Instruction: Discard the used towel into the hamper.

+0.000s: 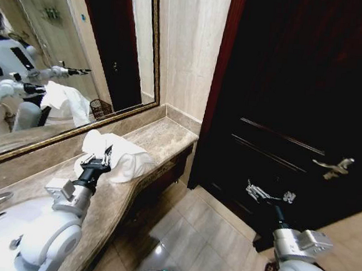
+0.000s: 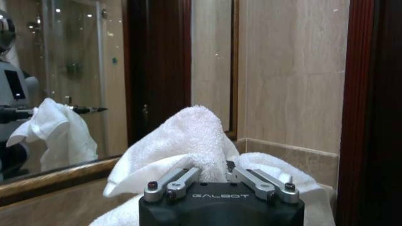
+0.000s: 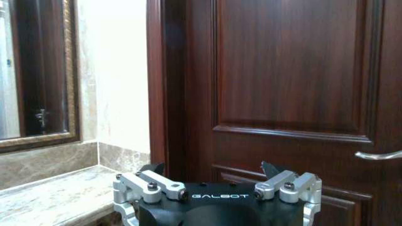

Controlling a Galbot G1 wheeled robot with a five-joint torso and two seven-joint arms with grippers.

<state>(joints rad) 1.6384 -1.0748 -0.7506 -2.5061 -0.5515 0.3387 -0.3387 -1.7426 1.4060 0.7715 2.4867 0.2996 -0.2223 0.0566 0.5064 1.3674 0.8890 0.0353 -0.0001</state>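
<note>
On the marble bench, seen from the head camera, the white towel lies crumpled in a soft heap with one fold standing up, just beyond and around the tips of the left claw. That claw is closed onto the near edge of the cloth. Behind it the mirror repeats the towel and the arm, and a small dark basket shows there as a reflection. Well off to the right, the right claw hangs in front of the dark door, fingers spread and empty.

From the left wrist, the towel rises straight ahead of the left claw, its fingertips buried in the terry folds, so the exact grip is hidden.

From the right wrist, the right claw stands wide before the door, with the bench corner to one side.
</note>
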